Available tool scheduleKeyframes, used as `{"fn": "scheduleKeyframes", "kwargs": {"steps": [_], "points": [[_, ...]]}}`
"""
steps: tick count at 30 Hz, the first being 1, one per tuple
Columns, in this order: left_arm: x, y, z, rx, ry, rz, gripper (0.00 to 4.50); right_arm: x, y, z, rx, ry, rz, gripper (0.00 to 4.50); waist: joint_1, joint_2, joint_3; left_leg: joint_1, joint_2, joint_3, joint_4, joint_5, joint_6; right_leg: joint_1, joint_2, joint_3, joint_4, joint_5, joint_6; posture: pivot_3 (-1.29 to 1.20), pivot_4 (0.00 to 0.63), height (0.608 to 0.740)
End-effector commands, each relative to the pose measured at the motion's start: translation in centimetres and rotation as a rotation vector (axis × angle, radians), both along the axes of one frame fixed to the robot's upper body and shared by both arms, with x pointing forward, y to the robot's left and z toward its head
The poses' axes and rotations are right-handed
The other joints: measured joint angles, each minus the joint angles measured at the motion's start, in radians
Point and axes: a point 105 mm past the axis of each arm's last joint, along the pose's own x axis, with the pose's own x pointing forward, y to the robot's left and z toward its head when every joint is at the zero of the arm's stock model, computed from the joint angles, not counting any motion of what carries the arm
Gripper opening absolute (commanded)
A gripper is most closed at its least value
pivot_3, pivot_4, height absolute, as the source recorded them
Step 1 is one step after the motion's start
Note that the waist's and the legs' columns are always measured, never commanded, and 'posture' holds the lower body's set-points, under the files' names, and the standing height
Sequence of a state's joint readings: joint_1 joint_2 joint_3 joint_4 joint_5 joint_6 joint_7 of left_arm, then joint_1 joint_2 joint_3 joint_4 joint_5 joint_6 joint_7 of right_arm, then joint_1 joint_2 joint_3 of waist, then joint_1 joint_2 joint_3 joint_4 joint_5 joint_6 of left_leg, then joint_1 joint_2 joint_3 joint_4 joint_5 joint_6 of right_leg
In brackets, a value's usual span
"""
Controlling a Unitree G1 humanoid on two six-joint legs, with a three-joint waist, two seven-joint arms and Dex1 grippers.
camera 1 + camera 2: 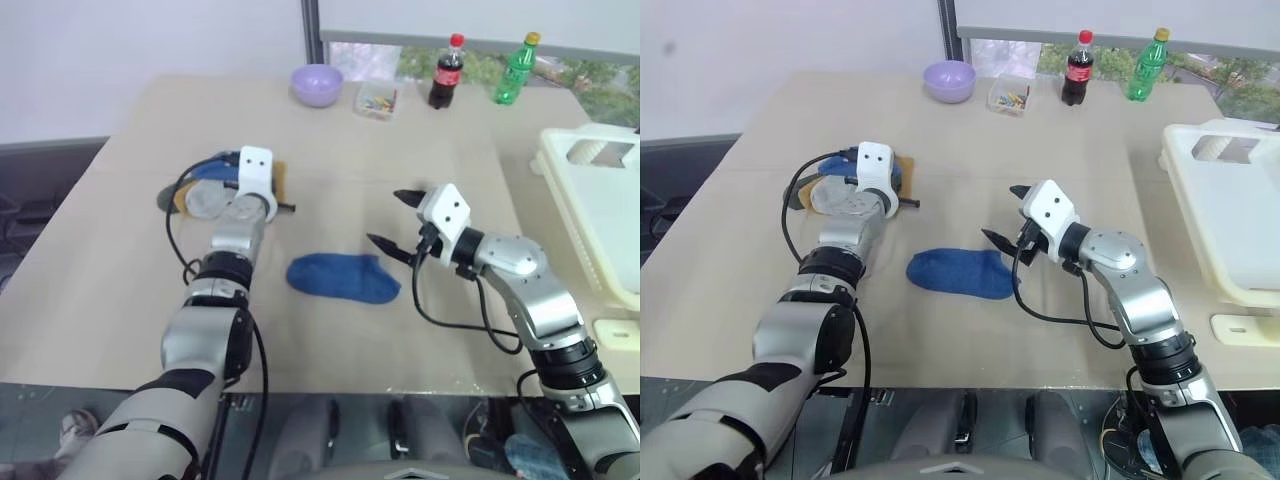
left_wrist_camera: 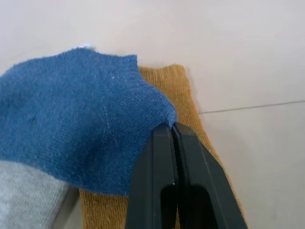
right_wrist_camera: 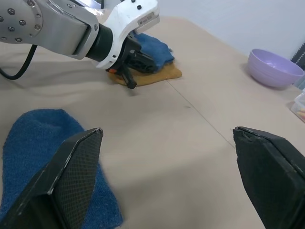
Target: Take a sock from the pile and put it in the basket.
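The pile [image 1: 208, 192] of socks lies on the table's left side, with a blue sock [image 2: 71, 119] on top of a mustard one [image 2: 176, 86] and a grey one [image 2: 24, 195]. My left gripper [image 2: 170, 128] is at the pile, shut, with the blue sock's hem puckered between its tips. Another blue sock [image 1: 343, 277] lies flat at mid-table. Just right of that sock hovers my right gripper [image 1: 388, 218], wide open and holding nothing. The cream-white basket [image 1: 600, 215] stands at the table's right edge.
Along the far edge stand a lilac bowl [image 1: 317, 84], a small clear box [image 1: 377, 101], a cola bottle [image 1: 446, 72] and a green bottle [image 1: 515, 70]. A small cream piece [image 1: 615, 333] lies in front of the basket.
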State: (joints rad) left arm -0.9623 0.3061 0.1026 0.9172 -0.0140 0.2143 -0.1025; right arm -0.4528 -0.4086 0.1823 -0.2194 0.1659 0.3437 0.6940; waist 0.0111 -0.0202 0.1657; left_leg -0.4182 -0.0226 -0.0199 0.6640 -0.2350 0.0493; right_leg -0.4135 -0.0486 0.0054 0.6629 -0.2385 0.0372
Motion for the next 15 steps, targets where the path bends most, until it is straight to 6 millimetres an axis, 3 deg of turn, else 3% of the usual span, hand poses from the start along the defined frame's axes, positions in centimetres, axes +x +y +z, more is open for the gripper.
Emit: {"fn": "scheduleKeyframes", "kwargs": {"steps": [1, 6, 10, 15], "points": [[-0.5, -0.4, 2.7, -0.044, -0.09, -0.06, 0.03, -0.4, 0.0, 1.3, 0.012, -0.058, 0.01, 4.5, -0.001, 0.0, 0.0, 0.0, 0.0, 0.0, 0.0, 0.0, 0.0, 0.0, -0.001, 0.0, 0.0, 0.0, 0.0, 0.0, 0.15, 0.74], [-3.2, -2.8, 4.3, -0.111, -0.088, -0.202, 0.03, -0.3, -0.3, 1.4, 0.012, -0.057, 0.003, 4.5, -0.002, 0.0, 0.0, 0.0, 0.001, 0.0, 0.0, 0.002, -0.003, 0.0, -0.003, 0.003, 0.0, 0.0, 0.0, 0.0, 0.15, 0.74], [-6.4, -5.8, 3.8, -0.142, -0.017, -0.322, 0.03, -0.1, -0.6, 1.3, 0.011, -0.055, -0.01, 4.5, 0.001, 0.0, 0.0, 0.0, 0.001, 0.0, 0.0, 0.002, -0.003, 0.0, -0.004, 0.005, 0.0, 0.0, 0.0, 0.0, 0.15, 0.74], [-8.1, -10.8, 3.2, -0.234, 0.055, -0.446, 0.03, 0.1, -1.6, 1.0, -0.005, -0.044, -0.049, 4.5, 0.004, 0.0, 0.0, 0.0, 0.0, -0.002, 0.001, 0.001, -0.002, 0.001, -0.004, 0.003, 0.0, 0.0, 0.0, 0.0, 0.15, 0.74]]}}
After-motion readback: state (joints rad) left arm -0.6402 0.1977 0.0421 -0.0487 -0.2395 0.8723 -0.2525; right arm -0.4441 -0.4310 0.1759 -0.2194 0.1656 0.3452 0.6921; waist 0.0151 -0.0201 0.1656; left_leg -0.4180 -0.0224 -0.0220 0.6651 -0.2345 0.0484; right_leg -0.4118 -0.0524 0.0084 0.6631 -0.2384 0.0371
